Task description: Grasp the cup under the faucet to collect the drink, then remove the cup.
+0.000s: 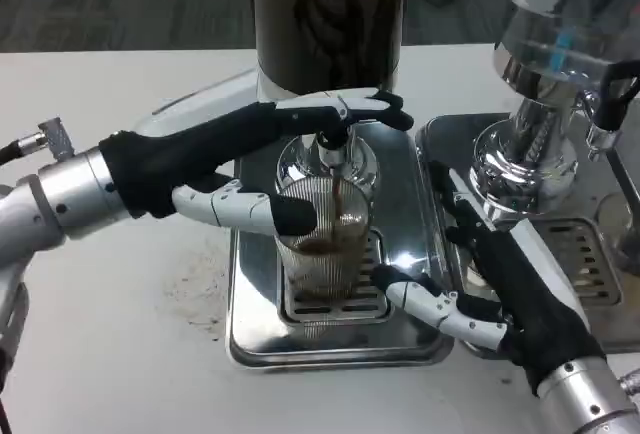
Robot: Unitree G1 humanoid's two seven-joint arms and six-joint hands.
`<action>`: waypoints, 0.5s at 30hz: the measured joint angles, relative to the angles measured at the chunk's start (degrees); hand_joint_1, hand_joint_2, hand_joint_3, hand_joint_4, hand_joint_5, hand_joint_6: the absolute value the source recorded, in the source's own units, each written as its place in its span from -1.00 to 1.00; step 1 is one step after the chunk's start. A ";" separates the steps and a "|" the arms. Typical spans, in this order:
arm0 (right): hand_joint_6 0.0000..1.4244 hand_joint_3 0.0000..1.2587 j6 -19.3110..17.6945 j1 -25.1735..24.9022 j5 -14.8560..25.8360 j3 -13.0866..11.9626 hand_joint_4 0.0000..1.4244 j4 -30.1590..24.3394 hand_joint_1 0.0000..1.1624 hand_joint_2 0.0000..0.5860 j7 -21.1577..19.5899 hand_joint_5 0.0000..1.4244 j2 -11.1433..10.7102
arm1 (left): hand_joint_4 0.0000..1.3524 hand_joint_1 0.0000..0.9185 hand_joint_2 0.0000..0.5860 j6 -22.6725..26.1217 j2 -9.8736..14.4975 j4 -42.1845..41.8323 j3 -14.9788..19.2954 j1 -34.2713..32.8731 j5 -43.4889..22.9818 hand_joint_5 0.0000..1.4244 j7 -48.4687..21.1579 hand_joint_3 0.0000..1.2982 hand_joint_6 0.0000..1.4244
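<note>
Nearest the camera, the right hand lay just right of the cup, over the seam between the two steel drip trays. Its fingers were spread and held nothing, one white-and-black fingertip reaching toward the cup's base without clearly touching it.

The cup, a ribbed clear glass, stood upright on the slotted grate of the left drip tray, which sat on the white tabletop. Dark liquid filled the cup's lower part, and a thin brown stream fell into it from the faucet directly above.

The left hand came in from the cup's left. Its lower fingers pressed against the cup's near wall at rim height, while the upper ones stretched over the faucet behind the cup, so the hand touched the glass without gripping it.

Behind the cup rose the dark cylinder of the dispenser. To the cup's right, farther back, a second dispenser with a clear tank stood on its own tray.
</note>
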 measured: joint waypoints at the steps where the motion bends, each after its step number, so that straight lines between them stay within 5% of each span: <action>1: -0.89 -1.00 0.00 -0.15 0.04 0.00 -1.00 0.15 0.13 -0.29 0.02 -1.00 0.00 | -0.88 -1.00 -0.79 0.00 0.04 -0.07 -0.02 0.03 0.00 -0.87 0.00 -0.71 -0.81; 15: -0.89 -1.00 0.03 -2.65 0.67 0.67 -1.00 3.00 0.13 -0.29 0.88 -1.00 0.21 | -0.87 -1.00 -0.78 0.01 0.20 -0.53 -0.05 0.30 -0.08 -0.87 0.00 -0.71 -0.80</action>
